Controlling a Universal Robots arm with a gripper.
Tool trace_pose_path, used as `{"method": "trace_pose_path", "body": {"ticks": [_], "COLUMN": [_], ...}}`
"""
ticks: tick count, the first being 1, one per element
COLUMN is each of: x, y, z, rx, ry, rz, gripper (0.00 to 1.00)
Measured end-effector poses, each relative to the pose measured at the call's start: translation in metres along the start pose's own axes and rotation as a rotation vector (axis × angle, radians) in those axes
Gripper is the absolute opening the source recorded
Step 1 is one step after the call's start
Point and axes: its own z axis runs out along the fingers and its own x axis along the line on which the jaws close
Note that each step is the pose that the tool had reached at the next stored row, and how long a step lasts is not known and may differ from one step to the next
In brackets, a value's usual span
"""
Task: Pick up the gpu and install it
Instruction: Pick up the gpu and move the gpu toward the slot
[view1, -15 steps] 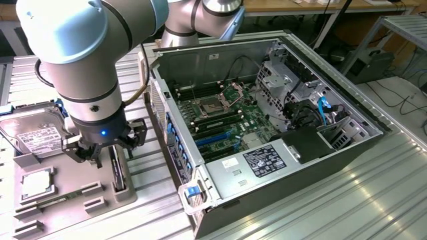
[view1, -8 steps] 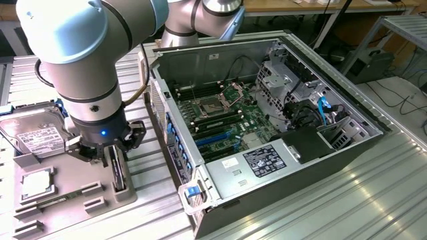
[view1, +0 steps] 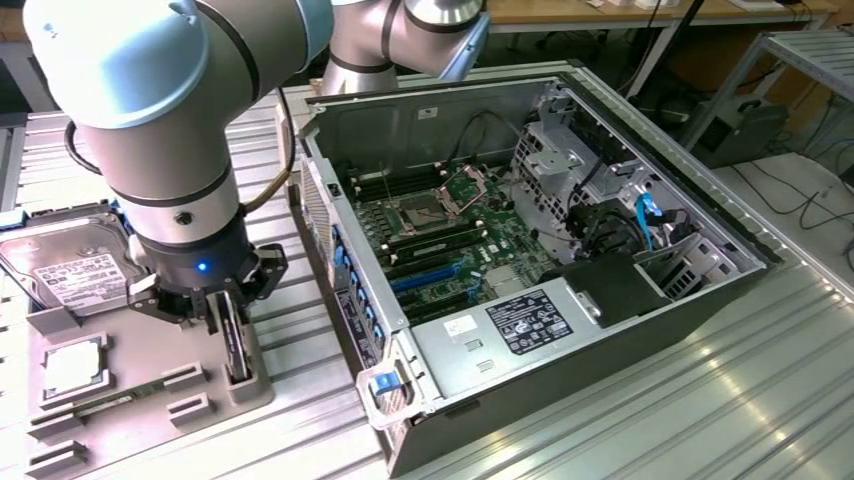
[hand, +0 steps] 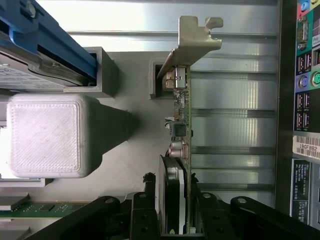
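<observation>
The gpu (view1: 240, 355), a thin dark card with a silver end bracket, stands on edge in a grey slotted tray (view1: 127, 335), at eight o'clock from the open black computer case (view1: 400, 125). The pincer (view1: 227, 318) straddles it; whether it grips, I cannot tell. The card is probably light, stiff and fragile, best held by its flat faces mid-length.

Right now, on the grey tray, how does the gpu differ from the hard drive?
The gpu stands on its edge in a slot; the hard drive lies with its label up. The gpu is a thin dark card; the hard drive is a thicker silver box. Both rest on the grey tray.
</observation>
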Motion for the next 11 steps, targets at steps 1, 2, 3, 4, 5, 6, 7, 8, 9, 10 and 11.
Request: {"method": "trace_pose_path", "body": {"ticks": [1,2,3,4,5,6,7,8,9,10,11], "x": [0.0000,0.0000,-0.0001,-0.0003,-0.0007,-0.0011,-0.0012,-0.0015,-0.0018,-0.0018,-0.0018], "y": [0.0000,0.0000,0.0000,0.0000,0.0000,0.0000,0.0000,0.0000,0.0000,0.0000,0.0000], "z": [0.0000,0.0000,0.0001,0.0002,0.0003,0.0003,0.0004,0.0004,0.0005,0.0005,0.0004], "rx": [-0.0001,-0.0001,0.0000,-0.0001,-0.0001,0.0000,0.0000,0.0001,0.0003,0.0003,0.0004], "ry": [0.0000,-0.0001,0.0000,-0.0001,-0.0001,-0.0001,-0.0002,-0.0002,-0.0003,-0.0003,-0.0002], "rz": [0.000,0.000,0.000,0.000,0.000,0.001,0.003,0.004,0.005,0.005,0.005], "gripper": [0.36,0.36,0.36,0.36,0.36,0.36,0.36,0.36,0.36,0.36,0.36]}}
